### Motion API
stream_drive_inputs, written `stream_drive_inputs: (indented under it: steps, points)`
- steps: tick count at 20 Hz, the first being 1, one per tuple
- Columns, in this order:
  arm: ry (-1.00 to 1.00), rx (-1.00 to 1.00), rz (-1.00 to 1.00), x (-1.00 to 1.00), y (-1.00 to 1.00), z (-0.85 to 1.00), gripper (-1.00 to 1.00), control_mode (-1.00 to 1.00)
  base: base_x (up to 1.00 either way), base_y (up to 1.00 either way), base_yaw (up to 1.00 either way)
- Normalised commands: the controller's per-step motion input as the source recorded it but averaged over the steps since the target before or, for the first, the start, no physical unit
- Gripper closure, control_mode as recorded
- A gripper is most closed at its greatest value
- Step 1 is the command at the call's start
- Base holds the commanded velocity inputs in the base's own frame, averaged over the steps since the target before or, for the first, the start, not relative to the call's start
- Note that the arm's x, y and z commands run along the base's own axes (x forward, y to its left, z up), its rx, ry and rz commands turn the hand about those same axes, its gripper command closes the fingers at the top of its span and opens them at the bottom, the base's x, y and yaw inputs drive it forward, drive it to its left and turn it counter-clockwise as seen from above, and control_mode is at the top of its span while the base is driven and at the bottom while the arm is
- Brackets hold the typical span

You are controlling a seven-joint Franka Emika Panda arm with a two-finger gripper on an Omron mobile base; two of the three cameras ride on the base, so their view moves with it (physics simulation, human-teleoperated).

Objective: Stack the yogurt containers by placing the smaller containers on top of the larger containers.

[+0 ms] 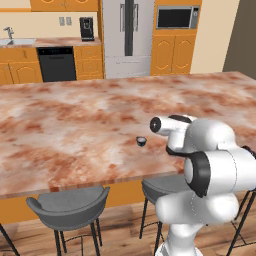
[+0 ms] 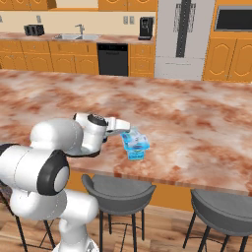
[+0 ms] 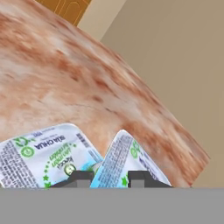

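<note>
The hand [image 2: 129,131] reaches out low over the near edge of the marble surface [image 2: 197,118], its fingers [image 3: 81,177] pressed close on either side of the smaller pack [image 3: 127,159], a light-blue and white yogurt container that sits tilted between them. In the hand view, the two dark fingertips rise at the bottom with this pack wedged in the narrow gap. Just beside it lies the larger pack [image 3: 41,157], wider, with green marks and printed text on its pale top; the two packs touch or nearly touch at their near corners, and I cannot tell which.

From the right base view, both blue packs show as one cluster [image 2: 135,143] at the front of the surface, right at the end of the hand; whether one sits on the other is not clear from there.

In the left base view, the tiny dark cup [image 1: 141,141] with its pale rim stands upright on the surface, alone, near the front edge and well apart from the packs. Grey stools [image 1: 70,210] stand below the surface's edge.
</note>
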Motion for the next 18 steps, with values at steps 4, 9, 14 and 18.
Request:
stream_drive_inputs:
  steps: [4,9,14,18]
  points:
    - [0.00,0.00,-0.02,0.23,-0.04,-0.13,1.00,-1.00,0.00,0.00,0.00]
    - [0.00,0.00,-0.02,0.21,-0.05,-0.15,1.00,-1.00,0.00,0.00,0.00]
    - [0.00,-0.01,-0.02,0.19,-0.05,-0.17,1.00,-1.00,0.00,0.00,0.00]
    - [0.00,-0.01,-0.02,0.21,-0.05,-0.16,1.00,-1.00,0.00,0.00,0.00]
